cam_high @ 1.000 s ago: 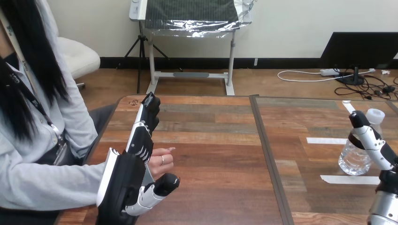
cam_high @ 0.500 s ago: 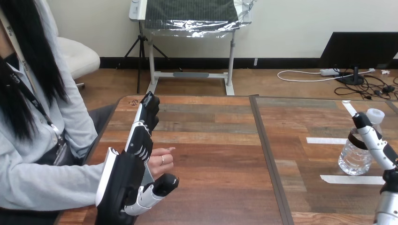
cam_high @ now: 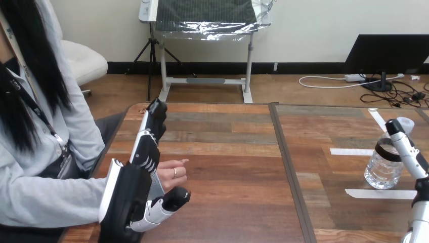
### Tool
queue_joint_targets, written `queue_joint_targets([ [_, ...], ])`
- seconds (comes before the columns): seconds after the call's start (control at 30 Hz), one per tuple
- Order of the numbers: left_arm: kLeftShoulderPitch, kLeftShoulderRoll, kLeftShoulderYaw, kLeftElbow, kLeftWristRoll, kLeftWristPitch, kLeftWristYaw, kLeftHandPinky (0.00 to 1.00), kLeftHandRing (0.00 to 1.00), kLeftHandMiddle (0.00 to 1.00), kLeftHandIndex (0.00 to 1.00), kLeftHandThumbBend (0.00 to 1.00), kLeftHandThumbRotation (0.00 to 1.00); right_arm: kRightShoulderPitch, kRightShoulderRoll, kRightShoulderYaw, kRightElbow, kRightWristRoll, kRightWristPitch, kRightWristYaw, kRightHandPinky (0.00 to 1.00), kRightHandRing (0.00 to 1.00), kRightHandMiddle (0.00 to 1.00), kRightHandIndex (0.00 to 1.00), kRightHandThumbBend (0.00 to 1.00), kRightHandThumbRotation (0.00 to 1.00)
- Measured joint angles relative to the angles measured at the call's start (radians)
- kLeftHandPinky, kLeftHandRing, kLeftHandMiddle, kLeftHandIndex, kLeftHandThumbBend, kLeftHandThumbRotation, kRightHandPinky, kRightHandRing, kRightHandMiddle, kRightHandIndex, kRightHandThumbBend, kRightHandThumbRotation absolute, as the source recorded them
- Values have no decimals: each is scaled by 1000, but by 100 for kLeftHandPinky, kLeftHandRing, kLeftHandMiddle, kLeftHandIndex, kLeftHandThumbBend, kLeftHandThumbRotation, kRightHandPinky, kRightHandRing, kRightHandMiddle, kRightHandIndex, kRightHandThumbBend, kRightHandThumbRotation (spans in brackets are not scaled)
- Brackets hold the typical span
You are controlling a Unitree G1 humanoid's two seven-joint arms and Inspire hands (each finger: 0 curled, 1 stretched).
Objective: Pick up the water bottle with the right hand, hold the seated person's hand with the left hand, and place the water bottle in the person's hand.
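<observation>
At right, the bottle (cam_high: pixel 382 173) looks light, thin-walled and slippery, best gripped mid-body. The right hand (cam_high: pixel 409 154) touches it, fingers straight; left hand (cam_high: pixel 126 198), lower left, likewise straight.

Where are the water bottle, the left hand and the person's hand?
water bottle (cam_high: pixel 382 172), head view, on its clear lower body.
left hand (cam_high: pixel 127 196), head view, on its black back.
person's hand (cam_high: pixel 171 177), head view, on its fingers.
</observation>
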Motion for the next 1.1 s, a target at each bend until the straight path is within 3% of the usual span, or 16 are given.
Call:
queue_joint_targets([
  [0.2,0,0,7,0,0,-1,-1,100,100,100,100,100,72,-23,0,-16,15,37,82,45,100,100,100,100,100,67],
  [0.57,0,0,9,0,-3,-4,-14,100,100,100,100,100,69,-48,0,-13,32,31,187,50,100,100,100,100,100,70],
  [1.1,0,0,10,0,-8,-9,-27,100,100,100,100,100,69,-67,-6,-13,53,31,284,83,100,100,100,100,100,65],
])
